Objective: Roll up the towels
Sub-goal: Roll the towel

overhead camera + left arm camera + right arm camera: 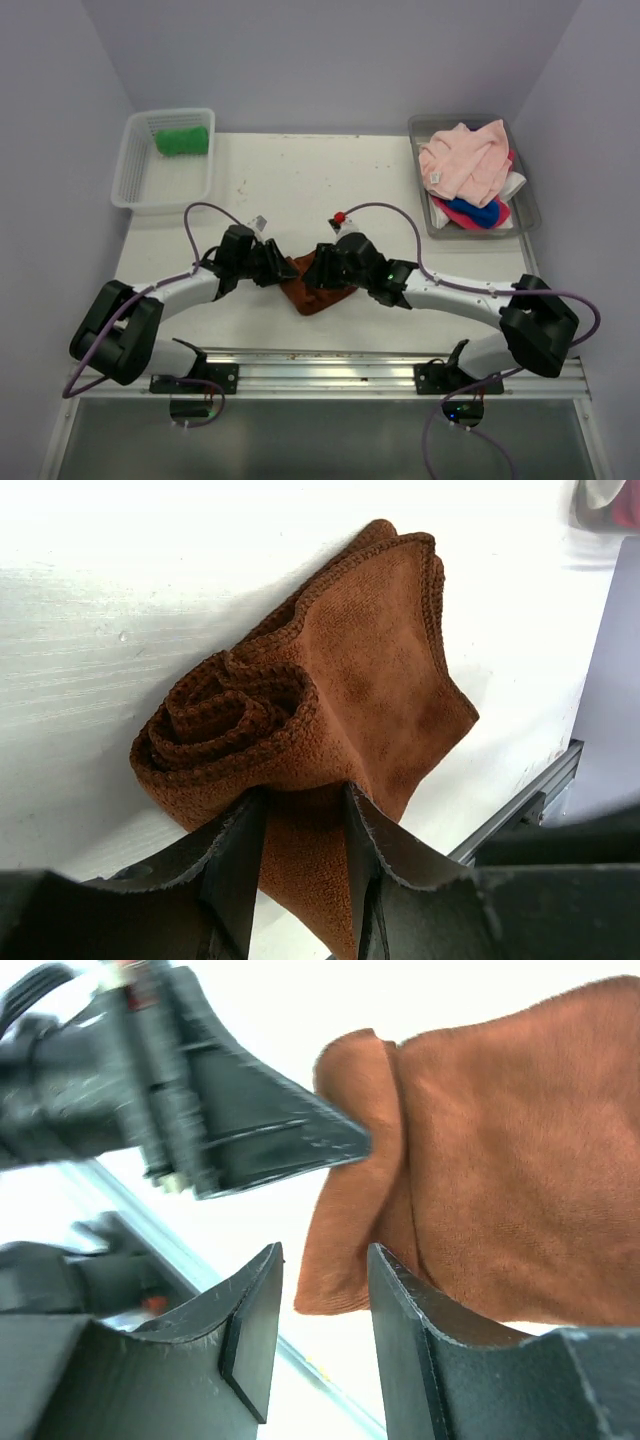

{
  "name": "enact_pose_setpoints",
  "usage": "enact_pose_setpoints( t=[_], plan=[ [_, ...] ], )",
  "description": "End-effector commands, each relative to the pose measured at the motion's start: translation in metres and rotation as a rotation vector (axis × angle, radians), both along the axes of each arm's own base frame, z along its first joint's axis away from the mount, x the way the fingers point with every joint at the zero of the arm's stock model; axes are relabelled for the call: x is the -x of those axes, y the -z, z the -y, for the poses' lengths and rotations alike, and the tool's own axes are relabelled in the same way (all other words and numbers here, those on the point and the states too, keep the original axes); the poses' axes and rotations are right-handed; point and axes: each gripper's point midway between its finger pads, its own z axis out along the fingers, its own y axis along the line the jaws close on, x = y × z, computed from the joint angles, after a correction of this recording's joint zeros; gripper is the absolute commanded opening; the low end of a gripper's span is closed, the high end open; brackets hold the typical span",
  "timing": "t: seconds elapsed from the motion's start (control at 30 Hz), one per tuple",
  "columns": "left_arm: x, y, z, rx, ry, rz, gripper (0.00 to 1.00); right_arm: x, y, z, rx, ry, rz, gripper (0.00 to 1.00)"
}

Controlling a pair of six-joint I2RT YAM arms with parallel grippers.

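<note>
A rust brown towel (303,294) lies near the table's front edge between my two grippers. In the left wrist view the towel (370,660) is partly rolled, with a spiral at its left end (225,715). My left gripper (303,798) is shut on a thick fold of it just below the spiral; it also shows in the top view (280,266). My right gripper (325,1255) is open, and the towel's loose corner (345,1260) lies just beyond its jaws. In the top view the right gripper (322,272) is at the towel's right side.
A white mesh basket (135,175) at the back left holds a rolled green towel (182,139). A grey tray (525,205) at the back right holds pink (465,160), blue (480,212), magenta and white towels. A metal rail (330,362) runs along the front edge.
</note>
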Motion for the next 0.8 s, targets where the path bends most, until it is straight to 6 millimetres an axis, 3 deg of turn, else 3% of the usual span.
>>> enact_pose_setpoints(
  t=[0.0, 0.03, 0.13, 0.37, 0.77],
  plan=[
    [-0.007, 0.007, -0.007, -0.044, -0.050, -0.025, 0.41, 0.009, 0.005, 0.040, 0.473, -0.015, 0.244, 0.43],
    [-0.007, 0.007, -0.007, -0.046, -0.050, -0.029, 0.41, 0.011, -0.007, 0.033, 0.493, -0.035, 0.287, 0.43],
    [-0.008, 0.006, -0.005, -0.046, -0.042, -0.033, 0.41, 0.028, -0.014, 0.009, 0.582, -0.141, 0.413, 0.43],
    [-0.008, 0.005, -0.006, -0.054, -0.041, -0.032, 0.40, 0.070, -0.008, -0.044, 0.552, -0.380, 0.496, 0.42],
    [-0.006, 0.006, -0.006, -0.056, -0.030, -0.029, 0.40, 0.064, 0.002, -0.075, 0.546, -0.421, 0.492, 0.42]
  ],
)
